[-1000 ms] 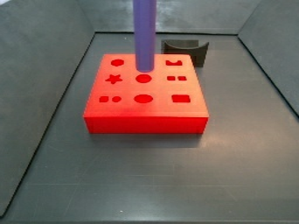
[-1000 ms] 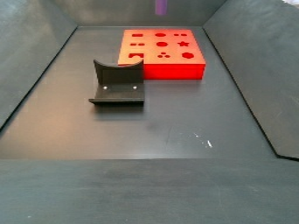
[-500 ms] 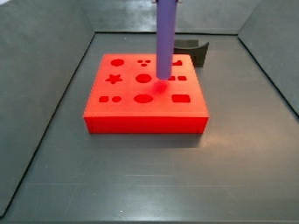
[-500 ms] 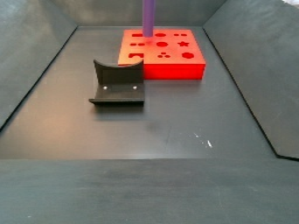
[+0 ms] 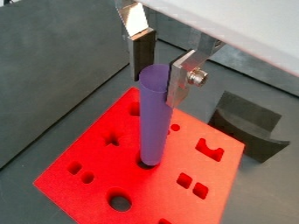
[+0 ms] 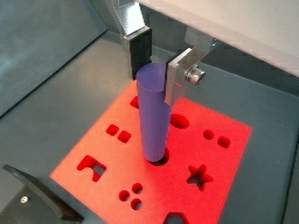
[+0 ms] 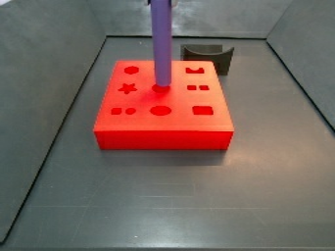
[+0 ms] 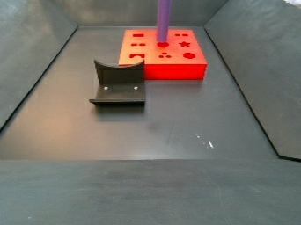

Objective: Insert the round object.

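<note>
Most of the job looks done: the tool (image 5: pixel 162 63) clasps the purple peg (image 5: pixel 155 118) upright, its tip seemingly just entering a round hole in the red block (image 5: pixel 111 175). Pushing down and release remain.

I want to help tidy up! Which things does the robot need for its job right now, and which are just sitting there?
Needed for the job:
- purple peg, its lower end at a round hole
- red block with the shaped holes
- gripper, at the peg's top end, above the block

Just sitting there:
- dark grey curved piece, on the floor beside the block
</note>
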